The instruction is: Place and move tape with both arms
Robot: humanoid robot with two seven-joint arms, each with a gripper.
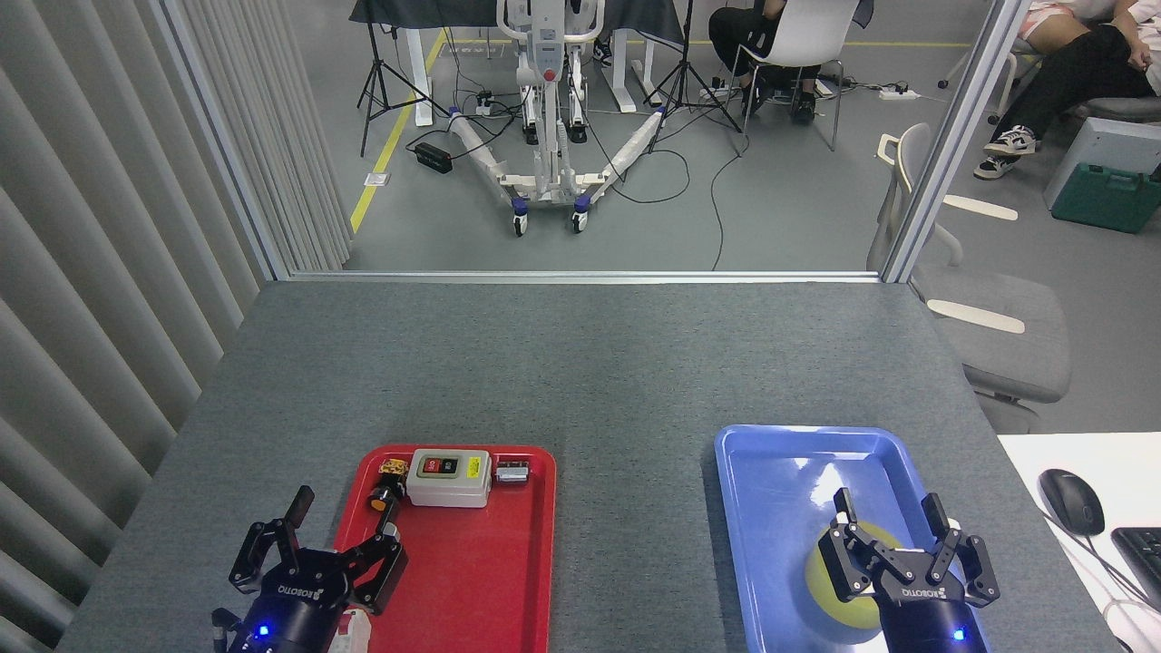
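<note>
The tape [830, 594] lies flat in the near part of the blue tray [775, 508] at the right. It is a yellow roll, and part of it is hidden under my right gripper [893, 531]. That gripper stands open just above the roll, its black fingers spread and holding nothing. At the left, my left gripper [313, 535] is open too, over the near left edge of the red tray [494, 571], with nothing in it.
At the far end of the red tray stand a grey switch box [447, 478], a small yellow-and-black part [385, 494] and a metal piece [512, 472]. A mouse [1070, 501] and a keyboard [1145, 555] lie on a white desk at the right. Grey table spreads beyond both trays.
</note>
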